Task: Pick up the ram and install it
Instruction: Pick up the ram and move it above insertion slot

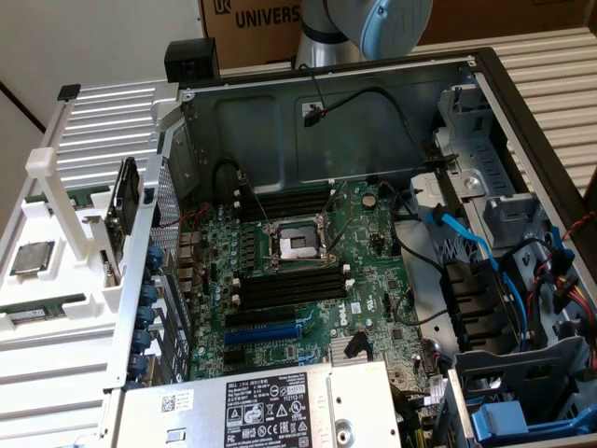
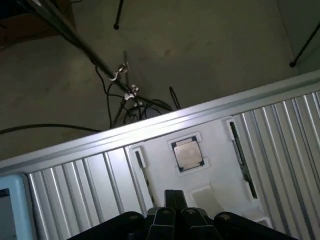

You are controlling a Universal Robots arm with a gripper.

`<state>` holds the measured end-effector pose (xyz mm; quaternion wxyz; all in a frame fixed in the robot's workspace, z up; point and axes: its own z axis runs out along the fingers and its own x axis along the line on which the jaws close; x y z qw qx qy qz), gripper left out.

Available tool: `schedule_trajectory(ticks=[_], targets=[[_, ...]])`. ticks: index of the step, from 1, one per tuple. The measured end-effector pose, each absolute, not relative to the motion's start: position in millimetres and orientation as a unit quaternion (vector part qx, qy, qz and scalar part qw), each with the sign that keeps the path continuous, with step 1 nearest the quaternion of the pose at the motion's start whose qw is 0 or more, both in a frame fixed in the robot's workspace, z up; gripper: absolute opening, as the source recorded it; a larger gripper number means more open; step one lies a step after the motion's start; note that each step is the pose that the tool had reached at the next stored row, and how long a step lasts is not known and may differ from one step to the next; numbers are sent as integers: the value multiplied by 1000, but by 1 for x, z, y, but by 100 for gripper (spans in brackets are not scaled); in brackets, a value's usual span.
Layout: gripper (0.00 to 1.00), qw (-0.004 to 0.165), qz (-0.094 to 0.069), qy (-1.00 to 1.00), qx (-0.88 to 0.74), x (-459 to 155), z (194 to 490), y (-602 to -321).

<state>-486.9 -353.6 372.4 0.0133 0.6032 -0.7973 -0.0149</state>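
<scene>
One cardboard box (image 1: pixel 250 42) marked "UNIVERS"

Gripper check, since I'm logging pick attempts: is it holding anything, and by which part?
Nothing is held; the gripper is shut empty, and the ram lies in the white tray.

A brown cardboard box (image 1: pixel 252 33) at the top of the exterior view bears dark capital letters reading "UNIVERS", where the word breaks off. A square logo with the letters "UR" stands just beside it, toward the exterior view's left. On the grey metal power-supply housing (image 1: pixel 368 397) sits a black rectangular label (image 1: pixel 270 411) whose white print begins with "DELL". Its remaining fine print and the small white barcode sticker (image 1: pixel 173 403) beside it are too small to read.
</scene>
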Motion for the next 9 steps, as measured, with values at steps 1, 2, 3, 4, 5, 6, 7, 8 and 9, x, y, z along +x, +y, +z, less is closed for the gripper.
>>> schedule_trajectory(ticks=[1, 2, 3, 4, 5, 6, 7, 8, 9], targets=[[11, 13, -15, -792, 610, -487, 372, -354], [11, 14, -15, -781, 624, -487, 372, -354], [11, 14, -14, -775, 632, -487, 372, -354], [11, 14, -14, -766, 642, -487, 372, -354], [11, 14, -14, -766, 643, -487, 372, -354], [11, 14, -14, -766, 643, -487, 372, -354], [11, 14, -14, -766, 643, -487, 372, -354], [11, 14, -14, -766, 643, -487, 372, -354], [11, 14, -14, -766, 643, -487, 372, -354]])
